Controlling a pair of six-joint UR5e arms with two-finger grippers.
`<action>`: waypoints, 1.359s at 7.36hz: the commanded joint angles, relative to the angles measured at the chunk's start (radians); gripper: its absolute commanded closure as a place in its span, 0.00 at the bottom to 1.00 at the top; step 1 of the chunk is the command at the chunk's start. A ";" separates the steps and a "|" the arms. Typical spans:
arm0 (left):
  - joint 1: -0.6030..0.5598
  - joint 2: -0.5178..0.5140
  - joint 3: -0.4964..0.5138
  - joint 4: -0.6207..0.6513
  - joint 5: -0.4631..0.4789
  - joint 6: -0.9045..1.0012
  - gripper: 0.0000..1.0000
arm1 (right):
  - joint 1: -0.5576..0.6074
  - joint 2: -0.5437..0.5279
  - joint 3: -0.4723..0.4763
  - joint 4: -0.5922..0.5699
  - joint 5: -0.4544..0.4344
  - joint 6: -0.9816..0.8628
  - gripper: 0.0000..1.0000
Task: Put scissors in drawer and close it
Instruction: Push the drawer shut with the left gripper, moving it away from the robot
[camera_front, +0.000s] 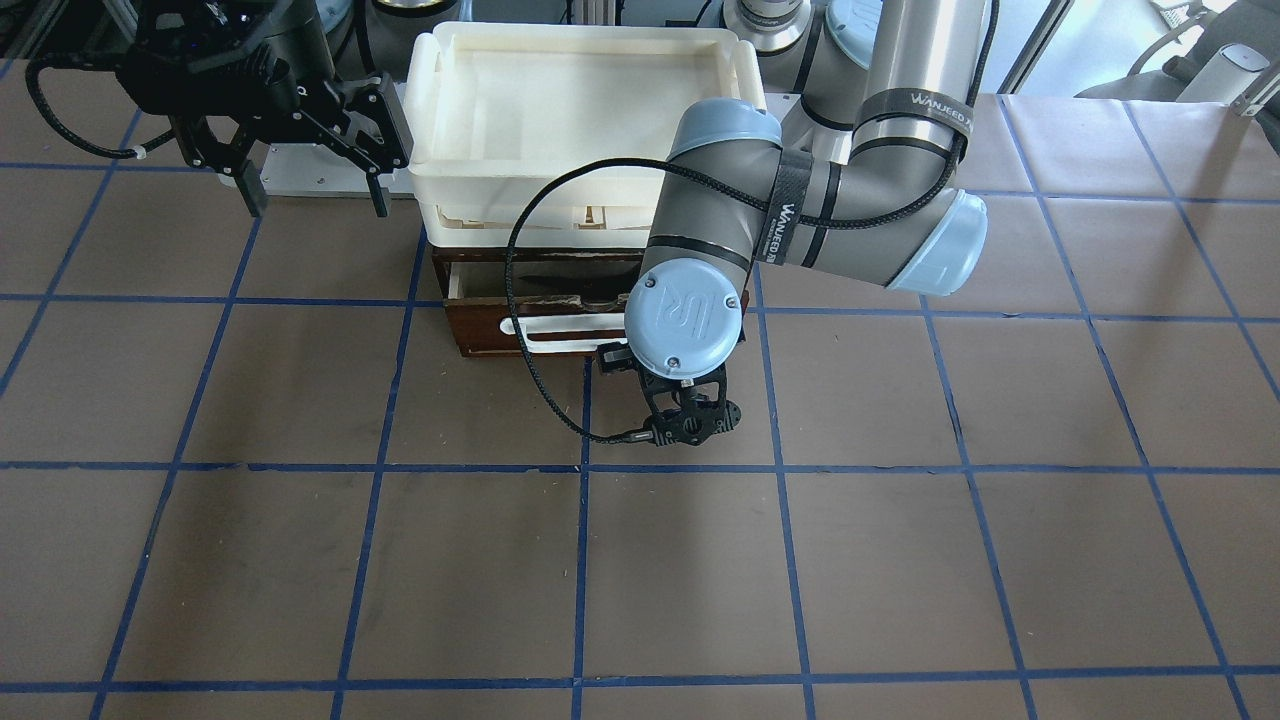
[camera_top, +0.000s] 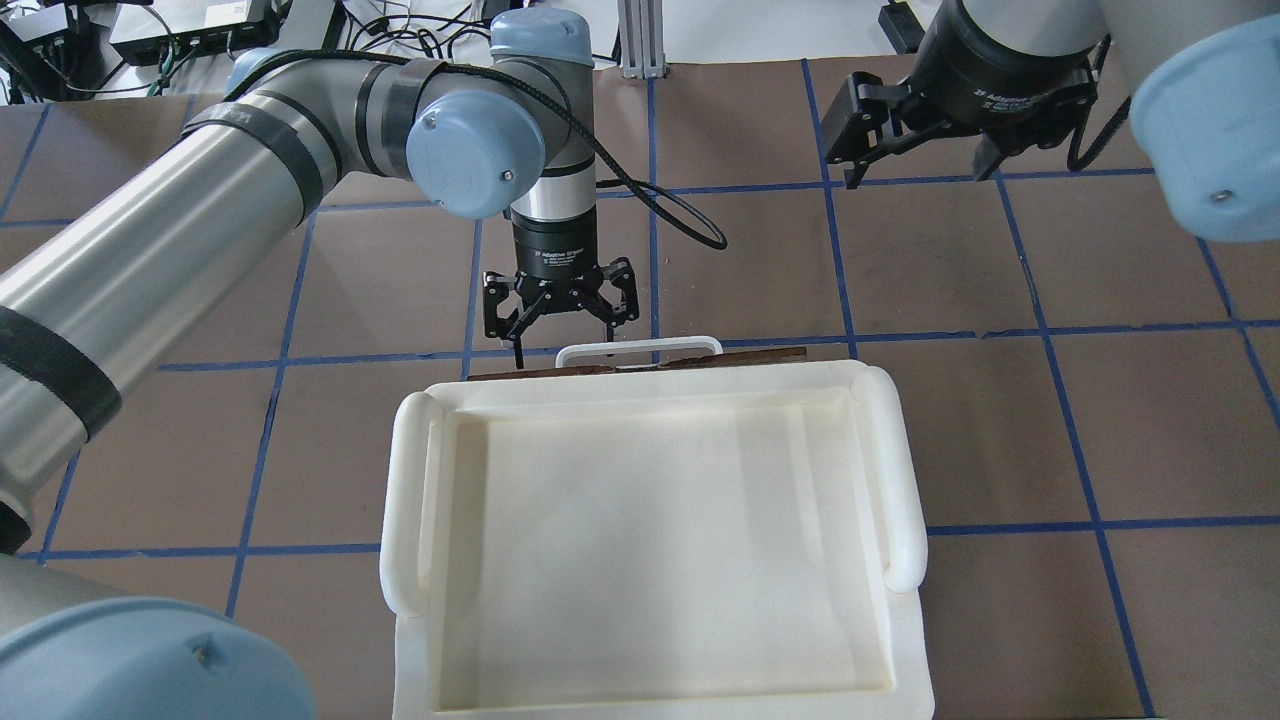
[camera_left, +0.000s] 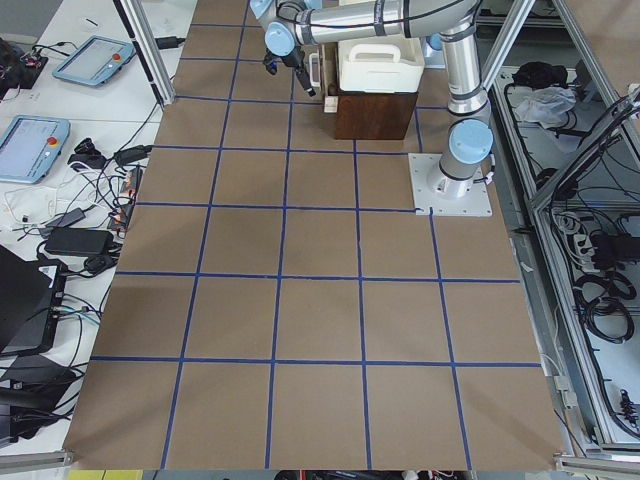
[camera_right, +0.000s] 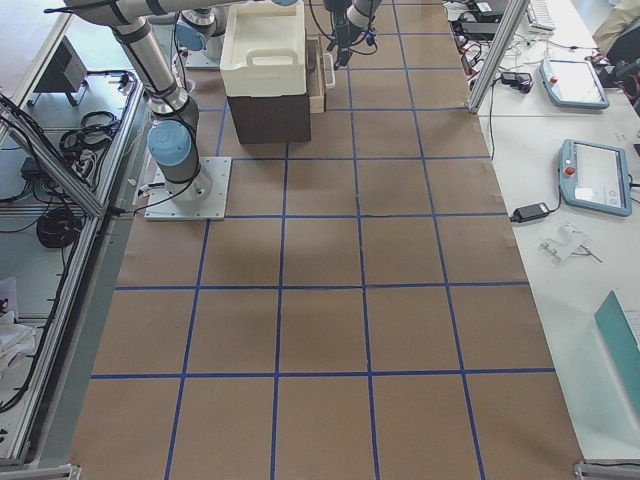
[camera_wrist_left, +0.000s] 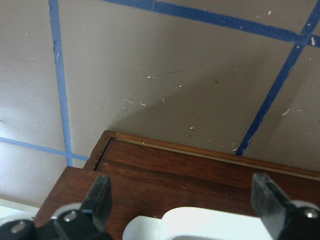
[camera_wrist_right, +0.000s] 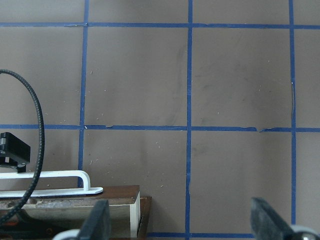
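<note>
The drawer (camera_front: 480, 335) stands partly open under the cream tray, its dark reddish-brown front and white bar handle (camera_front: 550, 328) facing away from the robot. The scissors (camera_front: 572, 285) lie inside it as a dark shape; their orange-red lining shows in the right wrist view (camera_wrist_right: 20, 225). My left gripper (camera_top: 560, 305) is open just above the handle (camera_top: 640, 347), its fingers either side of it in the left wrist view (camera_wrist_left: 182, 205). My right gripper (camera_front: 310, 200) is open and empty, off to the side of the drawer (camera_wrist_right: 75, 210).
A cream-white plastic tray (camera_top: 410, 480) sits on top of the drawer's dark cabinet (camera_right: 265, 115). The brown table with blue grid lines (camera_front: 680, 580) lies bare in front of the drawer. The left arm's elbow (camera_front: 860, 230) hangs over the drawer's side.
</note>
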 joint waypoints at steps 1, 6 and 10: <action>-0.002 -0.010 -0.003 -0.016 0.003 0.001 0.00 | 0.002 -0.001 -0.001 0.004 0.000 -0.003 0.00; -0.004 -0.004 -0.033 -0.024 0.001 0.007 0.00 | 0.002 -0.005 0.004 0.008 0.000 -0.006 0.00; -0.015 0.009 -0.035 -0.082 0.004 0.004 0.00 | 0.002 -0.005 0.004 0.008 0.001 -0.004 0.00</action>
